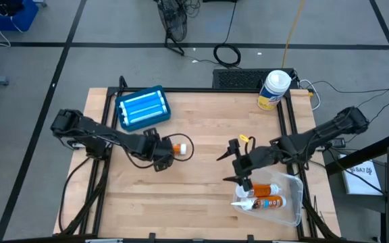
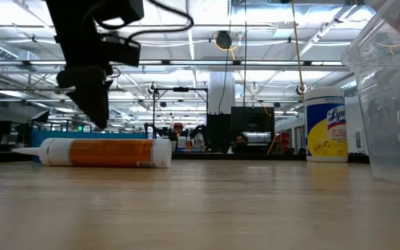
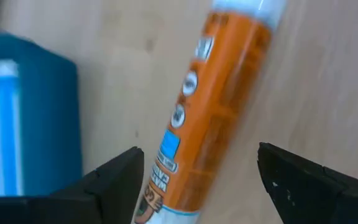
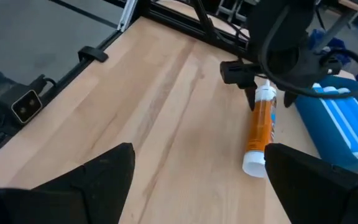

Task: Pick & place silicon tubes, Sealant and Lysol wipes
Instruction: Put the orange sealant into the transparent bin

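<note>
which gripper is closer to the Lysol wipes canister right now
Right. The right gripper hovers mid-table near the clear bin, diagonally below the Lysol wipes at the table's far right corner. The left gripper is farther, over an orange tube.

arms: dark, jointed | left claw (image 1: 163,156): black, looped black cable | right claw (image 1: 240,177): black fingers
</note>
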`<state>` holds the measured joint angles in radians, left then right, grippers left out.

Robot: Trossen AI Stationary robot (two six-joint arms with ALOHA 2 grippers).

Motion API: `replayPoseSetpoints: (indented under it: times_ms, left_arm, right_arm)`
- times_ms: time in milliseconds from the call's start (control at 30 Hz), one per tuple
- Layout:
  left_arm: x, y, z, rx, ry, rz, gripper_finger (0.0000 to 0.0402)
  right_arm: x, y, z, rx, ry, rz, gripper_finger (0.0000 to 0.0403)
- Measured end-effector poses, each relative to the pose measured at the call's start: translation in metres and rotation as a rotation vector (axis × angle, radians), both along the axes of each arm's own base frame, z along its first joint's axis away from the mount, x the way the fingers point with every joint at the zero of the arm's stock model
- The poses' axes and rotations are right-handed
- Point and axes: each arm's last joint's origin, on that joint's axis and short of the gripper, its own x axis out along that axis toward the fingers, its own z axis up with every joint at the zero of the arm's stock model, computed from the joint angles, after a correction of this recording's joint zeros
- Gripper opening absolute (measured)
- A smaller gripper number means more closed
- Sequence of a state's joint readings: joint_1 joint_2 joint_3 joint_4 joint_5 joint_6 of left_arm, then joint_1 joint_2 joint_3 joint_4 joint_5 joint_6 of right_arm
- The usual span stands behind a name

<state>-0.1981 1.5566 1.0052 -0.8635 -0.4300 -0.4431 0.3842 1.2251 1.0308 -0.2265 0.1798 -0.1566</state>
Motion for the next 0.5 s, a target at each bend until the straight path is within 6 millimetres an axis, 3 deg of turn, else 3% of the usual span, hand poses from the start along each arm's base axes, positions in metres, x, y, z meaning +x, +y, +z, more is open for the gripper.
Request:
replayPoseSetpoints:
  times_ms: [300,500]
  left_arm:
    - [-0.005,0.018,-0.011,-0.129,0.128,-0.113,0.0268]
    - [-0.023,0.028,-0.025,-0.164,0.280,-0.107,0.0252]
  right_arm:
    - [0.007,-0.022,-0.022,0.048,0.010,0.010,0.0334]
    - [0.007,-0.029,-0.031,0.050,0.038,-0.004,0.0334]
